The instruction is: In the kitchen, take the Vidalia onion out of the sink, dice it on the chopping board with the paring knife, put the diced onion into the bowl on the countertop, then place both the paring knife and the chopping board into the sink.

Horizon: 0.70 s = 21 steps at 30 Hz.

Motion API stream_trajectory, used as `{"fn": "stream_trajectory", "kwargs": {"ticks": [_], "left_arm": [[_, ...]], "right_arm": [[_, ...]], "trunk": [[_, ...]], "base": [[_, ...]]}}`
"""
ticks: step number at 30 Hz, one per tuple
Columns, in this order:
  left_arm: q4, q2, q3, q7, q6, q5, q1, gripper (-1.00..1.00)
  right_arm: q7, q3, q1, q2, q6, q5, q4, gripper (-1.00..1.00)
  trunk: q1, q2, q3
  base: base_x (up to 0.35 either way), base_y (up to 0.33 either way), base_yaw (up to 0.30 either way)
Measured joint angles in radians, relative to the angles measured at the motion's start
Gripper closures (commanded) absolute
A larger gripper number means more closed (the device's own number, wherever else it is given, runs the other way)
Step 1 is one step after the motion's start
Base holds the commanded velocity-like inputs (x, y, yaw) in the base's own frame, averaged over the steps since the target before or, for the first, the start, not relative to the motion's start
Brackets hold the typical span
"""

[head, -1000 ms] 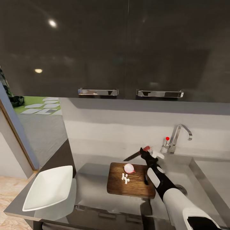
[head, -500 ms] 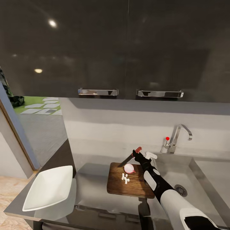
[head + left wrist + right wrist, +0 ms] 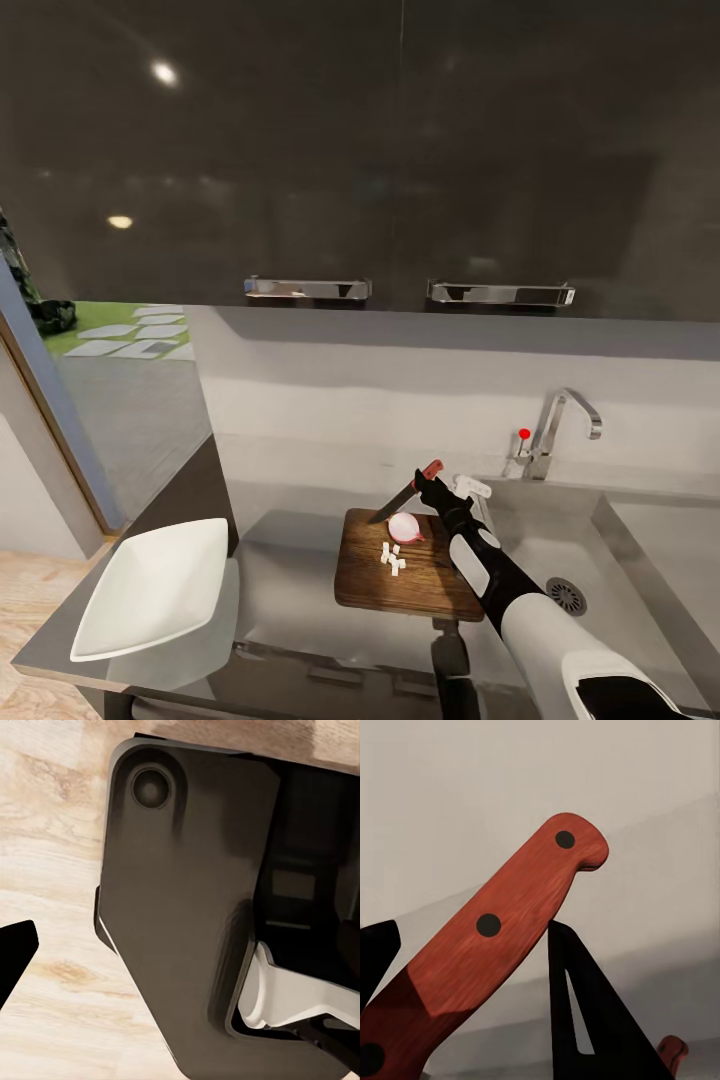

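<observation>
On the dark brown chopping board (image 3: 420, 585) lies the pale pink Vidalia onion (image 3: 403, 527), with a few white bits of diced onion (image 3: 392, 559) just in front of it. My right gripper (image 3: 424, 483) is shut on the red handle of the paring knife (image 3: 402, 493), whose dark blade slants down to the board's far edge, just behind the onion. The right wrist view shows the paring knife's handle (image 3: 502, 930) between black fingers (image 3: 585, 1020). The white bowl (image 3: 150, 590) sits on the countertop (image 3: 290, 600) at the left. The sink (image 3: 600, 590) lies to the right of the board.
A chrome tap (image 3: 560, 420) with a red dot stands behind the sink. Dark wall cabinets with chrome handles (image 3: 307, 288) hang above. The countertop ends at the left, just beyond the bowl. The left wrist view looks onto the robot's own dark body (image 3: 187, 907) above a wooden floor (image 3: 52, 855).
Over the last second my right arm swung left with the knife, bringing the blade down to just behind the onion. It has held still for the last half second.
</observation>
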Motion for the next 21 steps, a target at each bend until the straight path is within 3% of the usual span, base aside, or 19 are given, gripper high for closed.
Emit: {"fn": "stream_trajectory", "kwargs": {"ticks": [21], "left_arm": [[0.0, 0.0, 0.0, 0.0, 0.001, 0.0, 0.0, -1.0]], "right_arm": [[0.0, -0.001, 0.0, -0.012, -0.002, 0.003, 0.0, 1.0]], "trunk": [[0.0, 0.0, -0.021]], "base": [[0.0, 0.0, 0.039]]}}
